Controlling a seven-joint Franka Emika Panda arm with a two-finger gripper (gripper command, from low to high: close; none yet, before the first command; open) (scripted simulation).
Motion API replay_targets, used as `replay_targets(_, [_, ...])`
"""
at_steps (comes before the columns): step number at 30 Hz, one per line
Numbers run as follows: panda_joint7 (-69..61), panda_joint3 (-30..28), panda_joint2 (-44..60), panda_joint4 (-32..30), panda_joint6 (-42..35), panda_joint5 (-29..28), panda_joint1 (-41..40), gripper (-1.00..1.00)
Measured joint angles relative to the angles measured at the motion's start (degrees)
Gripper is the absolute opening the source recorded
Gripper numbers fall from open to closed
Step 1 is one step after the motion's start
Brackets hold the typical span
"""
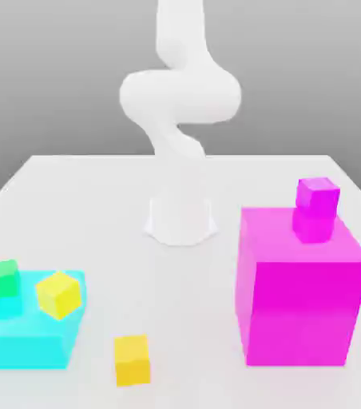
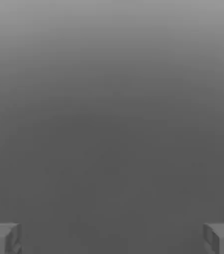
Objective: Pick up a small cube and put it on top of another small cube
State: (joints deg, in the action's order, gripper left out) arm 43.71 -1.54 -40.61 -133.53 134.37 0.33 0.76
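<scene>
End effector [image 2: 112, 238]: fingers [image 2: 2, 238] spread wide apart, nothing btwn them. Orange-yellow cube [image 1: 132, 359] sits on worktop [image 1: 96, 200], just beside cyan slab [image 1: 24, 339]. Green cube [image 1: 2, 277] rests on slab near lemon-yellow cube [image 1: 58, 294]. Magenta cube [image 1: 318, 194] tops large magenta block [image 1: 299, 295].

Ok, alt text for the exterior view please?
A white robot arm rises from a white table. An orange-yellow cube lies loose in front; green and lemon-yellow cubes sit on a cyan slab, a magenta cube on a magenta block.
</scene>
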Motion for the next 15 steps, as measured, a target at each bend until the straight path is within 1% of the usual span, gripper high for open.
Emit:
replay_targets(8, [-7.4,-4.61,16.96,-5.68,8.39,1.78,1.82,0.0])
replay_targets(15, [-14.11,-7.46,31.53,-10.54,15.56,3.84,2.28,0.0])
